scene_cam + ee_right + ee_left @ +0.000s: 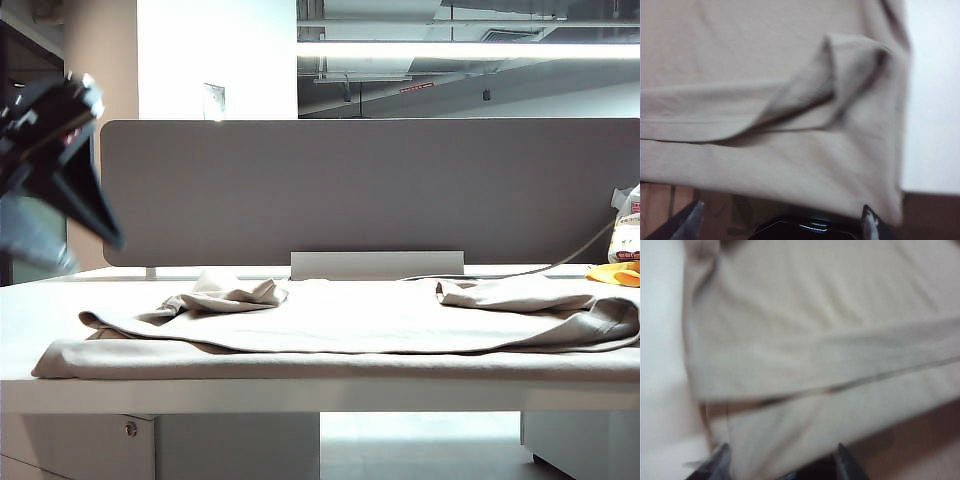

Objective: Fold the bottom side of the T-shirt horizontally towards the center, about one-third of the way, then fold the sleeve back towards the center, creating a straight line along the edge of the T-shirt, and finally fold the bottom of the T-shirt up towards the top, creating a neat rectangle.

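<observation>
The left end effector [780, 462] hangs above the T-shirt [340, 320], its two dark fingertips [720, 460] spread apart with nothing between them; the cloth lies below, untouched. In the exterior view a dark, blurred arm at the upper left edge, well above the table [250, 395], is all that shows of it. The right end effector [780, 222] is likewise released, its fingertips [690, 222] standing wide apart over the shirt's edge and gripping nothing; it cannot be found in the exterior view.

No writing can be read on the shirt. A packaged item [627, 235] at the far right edge carries red and dark print too small to make out, with something yellow [615, 273] beside it; both are cut off by the frame.

Both wrist views are blurred, the left one more so, so the weave is lost. The T-shirt is soft plain beige cloth spread nearly across the white table, one long side doubled over the body in a flat layer. The bottom of the T-shirt [880, 375] shows as a straight hem with a thin stitch line. In the right wrist view a ribbed fold [840, 80] stands up in a loop. Crumpled sleeves rise at both far ends before a grey partition [370, 190].
</observation>
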`<state>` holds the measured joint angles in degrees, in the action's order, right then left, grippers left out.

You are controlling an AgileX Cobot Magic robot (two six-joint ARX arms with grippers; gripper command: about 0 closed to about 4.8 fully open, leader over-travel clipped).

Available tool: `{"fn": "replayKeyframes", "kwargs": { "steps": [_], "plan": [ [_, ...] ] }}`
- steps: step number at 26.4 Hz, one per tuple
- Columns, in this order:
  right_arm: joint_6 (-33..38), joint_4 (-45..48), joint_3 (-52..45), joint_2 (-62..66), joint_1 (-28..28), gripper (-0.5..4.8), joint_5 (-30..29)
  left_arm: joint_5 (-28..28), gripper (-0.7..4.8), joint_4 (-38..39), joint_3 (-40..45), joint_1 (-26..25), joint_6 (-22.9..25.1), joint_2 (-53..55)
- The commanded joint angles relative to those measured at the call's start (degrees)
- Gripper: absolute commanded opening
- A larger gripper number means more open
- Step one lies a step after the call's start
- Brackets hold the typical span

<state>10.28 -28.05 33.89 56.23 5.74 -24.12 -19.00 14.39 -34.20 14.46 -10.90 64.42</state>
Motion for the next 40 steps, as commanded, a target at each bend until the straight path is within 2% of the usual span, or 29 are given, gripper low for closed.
{"fn": "replayKeyframes", "kwargs": {
  "steps": [1, 6, 19, 25, 35, 40],
  "plan": [
    [0.2, -1.2, -1.2, -1.3, 1.6, 4.01, -0.5, -0.6, 2.94, -0.3, 2.5, -0.1, -0.8, -0.2],
    [0.2, -1.3, -3.6, -1.2, 4.1, 4.01, -4.1, -0.5, 3.06, -0.8, 4.7, -0.1, -1.7, -0.2],
    [1.9, -1.5, -4.6, -1.1, 5.3, 4.0, -3.8, 0.3, 3.05, -0.3, 4.7, -0.1, -2.0, -0.2],
    [2.2, -1.6, -4.7, -0.9, 5.4, 4.0, -0.8, 1.4, 3.05, 0.2, 4.7, -0.1, -2.0, -0.1],
    [3.2, 0.9, -4.7, 6.5, 5.4, 4.0, -0.9, 2.3, 3.03, 0.1, 4.7, -0.1, -2.0, 0.3],
    [3.7, 2.6, -4.7, 7.5, 5.4, 3.99, -1.1, 2.4, 2.68, 0.0, 4.7, -0.1, -2.0, 1.6]
  ]
}}
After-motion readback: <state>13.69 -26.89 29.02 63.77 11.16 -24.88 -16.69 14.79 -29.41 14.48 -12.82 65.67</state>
